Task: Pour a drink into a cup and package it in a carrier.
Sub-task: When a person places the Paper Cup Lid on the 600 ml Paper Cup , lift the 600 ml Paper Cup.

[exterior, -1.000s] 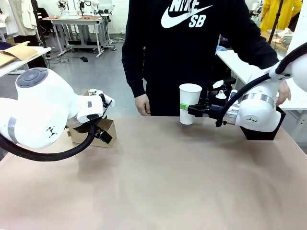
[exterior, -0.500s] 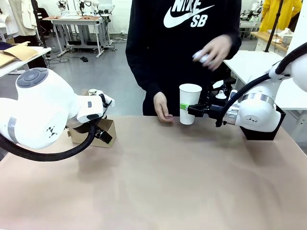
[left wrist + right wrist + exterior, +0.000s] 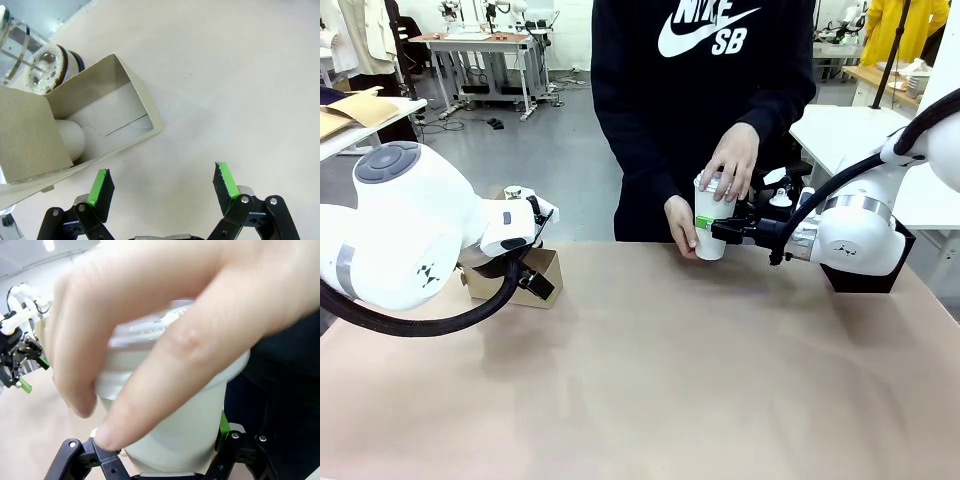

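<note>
Grips the cup [image 3: 713, 240] in the right end effector [image 3: 712, 228] at the worktop's [image 3: 720, 380] far edge. Shows, from the right wrist, a person's hand [image 3: 175, 315] covering a white lid [image 3: 147, 327] on its rim. Holds the left end effector [image 3: 162, 182] wide open beside the carrier [image 3: 125, 107], press pot [image 3: 35, 60] behind.

We see a pale tan table [image 3: 660, 390] running from the near edge to the far side. At its far left stands the brown cardboard carrier [image 3: 546, 275], partly hidden. A glass press pot [image 3: 30, 55] stands just beside it on the far side; we cannot tell whether they touch. At the far right sits a black box [image 3: 865, 280], half covered.
</note>
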You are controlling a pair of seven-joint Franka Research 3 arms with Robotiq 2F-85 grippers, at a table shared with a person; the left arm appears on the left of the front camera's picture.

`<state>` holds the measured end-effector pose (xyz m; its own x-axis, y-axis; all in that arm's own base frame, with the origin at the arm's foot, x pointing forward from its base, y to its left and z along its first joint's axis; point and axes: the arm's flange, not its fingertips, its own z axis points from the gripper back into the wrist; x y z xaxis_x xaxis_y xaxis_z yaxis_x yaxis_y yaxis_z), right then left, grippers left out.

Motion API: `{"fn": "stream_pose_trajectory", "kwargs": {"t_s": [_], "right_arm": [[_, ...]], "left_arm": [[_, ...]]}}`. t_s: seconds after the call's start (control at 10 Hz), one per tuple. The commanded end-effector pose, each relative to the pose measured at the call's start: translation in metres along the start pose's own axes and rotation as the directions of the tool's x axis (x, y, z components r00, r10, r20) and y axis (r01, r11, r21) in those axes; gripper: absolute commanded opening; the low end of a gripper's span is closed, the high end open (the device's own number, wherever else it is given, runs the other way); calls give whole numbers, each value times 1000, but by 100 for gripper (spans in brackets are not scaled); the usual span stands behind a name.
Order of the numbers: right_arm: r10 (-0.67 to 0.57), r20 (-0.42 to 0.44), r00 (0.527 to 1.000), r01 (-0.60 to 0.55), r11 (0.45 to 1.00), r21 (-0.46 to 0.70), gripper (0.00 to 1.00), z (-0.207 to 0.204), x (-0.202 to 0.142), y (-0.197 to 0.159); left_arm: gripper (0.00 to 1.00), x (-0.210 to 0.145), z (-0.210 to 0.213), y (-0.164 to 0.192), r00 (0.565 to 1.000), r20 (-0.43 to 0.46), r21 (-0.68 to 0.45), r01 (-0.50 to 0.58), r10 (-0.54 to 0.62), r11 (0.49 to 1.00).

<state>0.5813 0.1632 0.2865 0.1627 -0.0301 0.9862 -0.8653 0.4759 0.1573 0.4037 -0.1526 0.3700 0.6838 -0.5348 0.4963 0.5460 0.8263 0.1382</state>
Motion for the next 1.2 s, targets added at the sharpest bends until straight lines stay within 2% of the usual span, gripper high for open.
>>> {"fn": "stream_pose_trajectory", "kwargs": {"t_s": [0.0, 1.1], "right_arm": [[-1, 5, 1000, 1, 1000, 3, 80, 0, 4, 4], [-1, 5, 1000, 1, 1000, 3, 80, 0, 4, 4]], "left_arm": [[100, 0, 0, 1, 1000, 1, -2, -1, 1, 1000], [100, 0, 0, 1, 1000, 1, -2, -1, 1, 1000]]}}
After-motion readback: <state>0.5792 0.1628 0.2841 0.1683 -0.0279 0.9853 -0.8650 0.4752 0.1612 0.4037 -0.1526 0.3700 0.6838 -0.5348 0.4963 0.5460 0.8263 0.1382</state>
